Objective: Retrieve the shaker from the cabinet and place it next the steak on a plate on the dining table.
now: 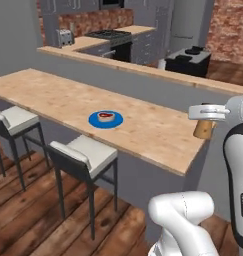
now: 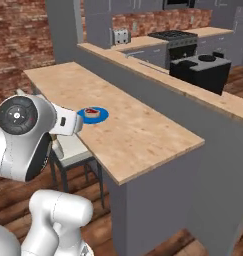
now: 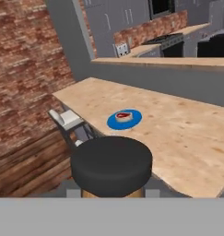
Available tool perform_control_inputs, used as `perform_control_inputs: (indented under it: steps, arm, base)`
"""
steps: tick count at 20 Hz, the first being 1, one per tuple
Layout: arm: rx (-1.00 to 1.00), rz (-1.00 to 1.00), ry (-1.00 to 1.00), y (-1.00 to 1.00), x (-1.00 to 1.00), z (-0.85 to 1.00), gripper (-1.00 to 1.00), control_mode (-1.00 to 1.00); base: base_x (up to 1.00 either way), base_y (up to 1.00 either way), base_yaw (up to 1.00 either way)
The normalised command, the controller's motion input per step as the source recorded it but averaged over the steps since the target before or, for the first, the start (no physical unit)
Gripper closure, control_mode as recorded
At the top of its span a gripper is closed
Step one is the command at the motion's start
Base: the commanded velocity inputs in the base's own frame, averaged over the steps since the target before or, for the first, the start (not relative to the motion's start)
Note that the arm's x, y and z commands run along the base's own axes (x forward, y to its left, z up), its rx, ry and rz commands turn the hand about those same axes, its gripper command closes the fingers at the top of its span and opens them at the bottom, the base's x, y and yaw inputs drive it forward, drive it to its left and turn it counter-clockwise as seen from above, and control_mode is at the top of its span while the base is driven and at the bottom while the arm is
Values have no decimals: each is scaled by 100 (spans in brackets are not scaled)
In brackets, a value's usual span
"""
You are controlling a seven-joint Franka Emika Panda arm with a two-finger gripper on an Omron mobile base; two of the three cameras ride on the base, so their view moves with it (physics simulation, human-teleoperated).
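On dining table [image 1: 143, 125]: 1 plate [image 1: 106, 120] w/ 1 steak [image 1: 106, 116]; fingers [image 1: 205, 120] grasping 1 shaker [image 1: 204, 128].

The arm [image 1: 238, 165] is built from glossy white rounded link shells. In the left base view a dark grey to black band runs along the upright link at the right edge, carrying small pale lettering too small to read. The lower link [image 1: 185, 220] is a smooth white curved housing with a rounded elbow shape. In the right base view 1 joint [image 2: 17, 116] ends in a round dark grey cap with a small pale centre mark and tiny dots around it. A short white wrist block [image 2: 65, 124] bears a small dark rectangular mark.
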Motion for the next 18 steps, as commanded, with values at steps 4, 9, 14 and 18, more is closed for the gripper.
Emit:
perform_control_inputs:
  steps: [4,9,14,18]
  arm:
    - [0,0,0,0,0,0,100,100]
    - [0,0,0,0,0,0,100,100]
    - [0,0,0,0,0,0,100,100]
    - [0,0,0,0,0,0,100,100]
  base:
    - [59,77,-23]
    - [-9,69,-2]
    - [24,25,-4]
    - [75,-1,-13]
